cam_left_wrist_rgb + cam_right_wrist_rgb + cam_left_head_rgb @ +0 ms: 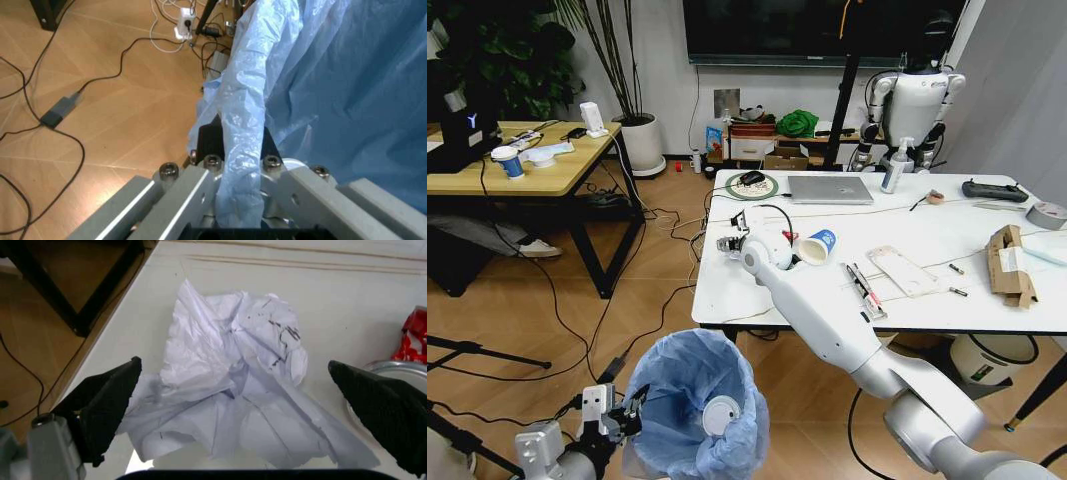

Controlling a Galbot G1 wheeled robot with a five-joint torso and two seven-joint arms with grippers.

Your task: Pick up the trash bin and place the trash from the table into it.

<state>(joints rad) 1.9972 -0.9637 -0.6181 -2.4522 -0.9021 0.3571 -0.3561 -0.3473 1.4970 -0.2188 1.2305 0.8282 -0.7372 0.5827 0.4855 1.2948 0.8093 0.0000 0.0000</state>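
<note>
Low at the left of the head view stands the trash bin (pixel 695 410), lined with a crinkled blue bag; a white round piece lies inside. My left gripper (pixel 617 412) is shut on its bagged rim (pixel 240 115), with the plastic pinched between the fingers (pixel 210 140). My right gripper (pixel 732 240) hovers over the left end of the white table (pixel 927 235). It is open, one finger (pixel 107 400) on each side of the crumpled white paper (pixel 233 390). A crushed red can (pixel 417 335) and a white-blue paper cup (pixel 817 245) lie just beside it.
Farther right on the table lie a flat white packet (pixel 905 270) and a torn cardboard box (pixel 1010 265). A silver laptop (pixel 829 189), a tape roll (pixel 1047 213) and a bottle (pixel 895 166) sit along the back. Cables cross the floor; a wooden desk (pixel 527 170) stands at the left.
</note>
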